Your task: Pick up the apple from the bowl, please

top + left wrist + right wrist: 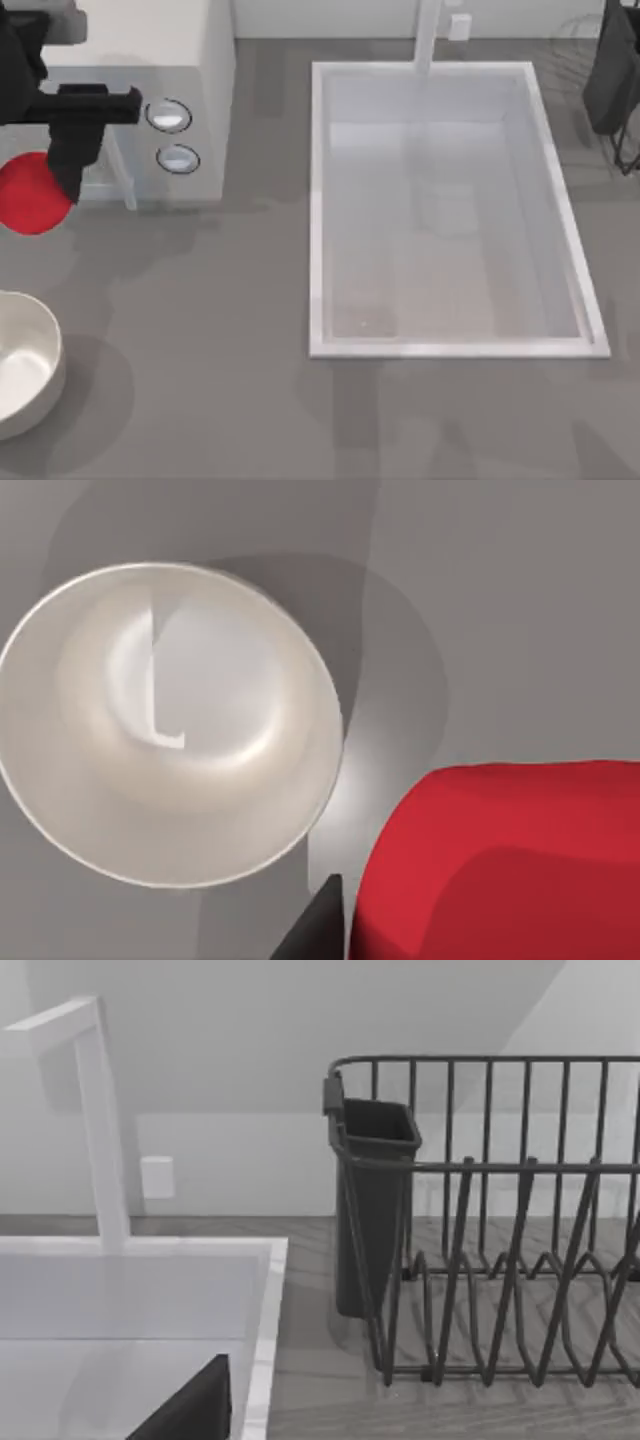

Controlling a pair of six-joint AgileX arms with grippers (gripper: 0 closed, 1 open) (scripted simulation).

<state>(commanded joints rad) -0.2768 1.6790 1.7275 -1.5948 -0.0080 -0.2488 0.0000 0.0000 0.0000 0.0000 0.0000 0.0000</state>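
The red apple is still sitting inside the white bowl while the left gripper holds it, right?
Not quite. The apple is out of the bowl: the top view shows it up by the left gripper, apart from the bowl, and the left wrist view shows the bowl with nothing in it. The left gripper does hold it.

bowl (25, 365): cut by left edge | apple (33, 195): part hidden under left claw (68, 180)

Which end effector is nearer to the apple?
Left. The left end effector holds the apple above the counter, clear of the bowl. The right arm sits parked at the far right by the dish rack.
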